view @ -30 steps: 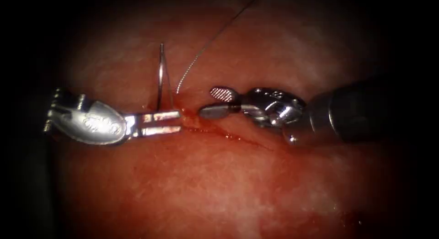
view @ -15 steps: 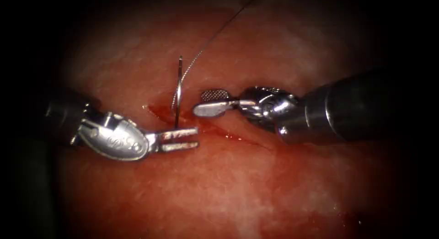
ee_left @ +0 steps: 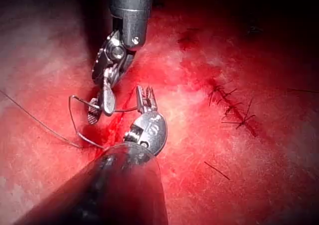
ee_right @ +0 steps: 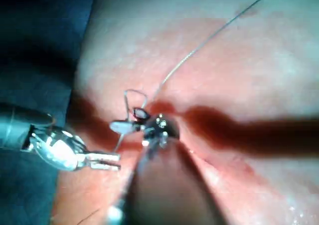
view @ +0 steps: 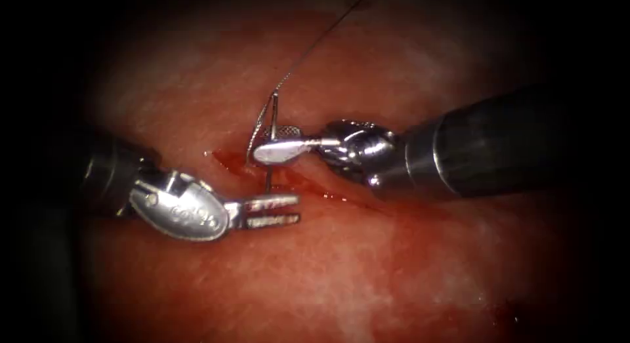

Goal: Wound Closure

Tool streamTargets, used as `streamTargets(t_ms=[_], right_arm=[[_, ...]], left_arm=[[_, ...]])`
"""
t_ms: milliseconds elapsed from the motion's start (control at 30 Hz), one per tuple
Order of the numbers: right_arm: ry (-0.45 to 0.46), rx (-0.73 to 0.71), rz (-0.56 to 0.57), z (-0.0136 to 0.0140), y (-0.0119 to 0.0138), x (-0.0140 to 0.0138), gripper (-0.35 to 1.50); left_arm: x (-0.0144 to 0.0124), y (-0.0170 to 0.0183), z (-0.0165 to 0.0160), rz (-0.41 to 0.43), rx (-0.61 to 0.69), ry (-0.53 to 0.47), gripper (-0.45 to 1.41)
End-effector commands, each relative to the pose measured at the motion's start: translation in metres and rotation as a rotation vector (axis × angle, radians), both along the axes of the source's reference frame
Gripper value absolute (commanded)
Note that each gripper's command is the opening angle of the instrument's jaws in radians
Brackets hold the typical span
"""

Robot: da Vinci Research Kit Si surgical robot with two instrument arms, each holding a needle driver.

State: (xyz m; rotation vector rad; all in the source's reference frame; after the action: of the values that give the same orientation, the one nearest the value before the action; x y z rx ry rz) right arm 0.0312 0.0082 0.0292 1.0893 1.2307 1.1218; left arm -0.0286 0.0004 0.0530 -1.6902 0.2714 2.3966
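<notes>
Needle (view: pixel 272 143) stands upright over the cut (view: pixel 289 180), clear of the tissue (view: pixel 341 264), its lower end held in the left tool's (view: pixel 283 210) closed jaws, right tool's (view: pixel 279 146) parted jaws straddling its upper curve, thread (view: pixel 308 48) trailing away.

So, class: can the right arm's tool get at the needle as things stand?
Probably yes. The right tool sits at the needle's middle, above the cut, nothing between them. The left tool holds the needle's lower end, out of the way; the needle looks clear of the tissue.
</notes>
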Motion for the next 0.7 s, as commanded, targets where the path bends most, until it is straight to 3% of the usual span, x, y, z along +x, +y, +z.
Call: streamTargets(t_ms=[33,200,300,333,400,433,633,667,700], right_arm=[[0.008,0.004,-0.009,0.0004,-0.0010,0.0007,0.74],[0.001,0.015,-0.001,0.0007,-0.0008,0.0007,0.67],[0.002,0.026,-0.001,0.0007,-0.0008,0.0007,0.47],[0.002,0.026,-0.002,0.0007,-0.0008,0.0006,0.29],[0.003,0.038,-0.002,0.0007,-0.0009,0.0006,-0.25],[0.003,0.049,-0.002,0.0007,-0.0009,0.0006,-0.35],[-0.001,0.069,-0.028,0.0008,-0.0008,0.0006,-0.35],[-0.003,0.070,-0.030,0.0008,-0.0007,0.0006,-0.35],[-0.001,0.076,-0.032,0.0008,-0.0006,0.0004,-0.35]], left_arm=[[-0.0004,-0.0012,0.0003,0.001,0.006,-0.002,-0.45],[-0.0005,-0.0011,0.0003,0.001,0.006,-0.002,-0.45],[-0.0005,-0.0011,0.0003,0.001,0.006,-0.002,-0.45],[-0.0005,-0.0011,0.0003,0.001,0.006,-0.002,-0.45],[-0.0005,-0.0011,0.0002,0.001,0.006,-0.002,-0.45],[-0.0005,-0.0011,0.0002,0.001,0.007,-0.002,-0.45],[-0.0005,-0.0010,0.0002,0.003,0.002,-0.001,-0.45],[-0.0006,-0.0009,0.0002,-0.005,0.024,-0.008,-0.06],[-0.0006,-0.0008,0.0001,-0.019,0.068,-0.024,0.21]])
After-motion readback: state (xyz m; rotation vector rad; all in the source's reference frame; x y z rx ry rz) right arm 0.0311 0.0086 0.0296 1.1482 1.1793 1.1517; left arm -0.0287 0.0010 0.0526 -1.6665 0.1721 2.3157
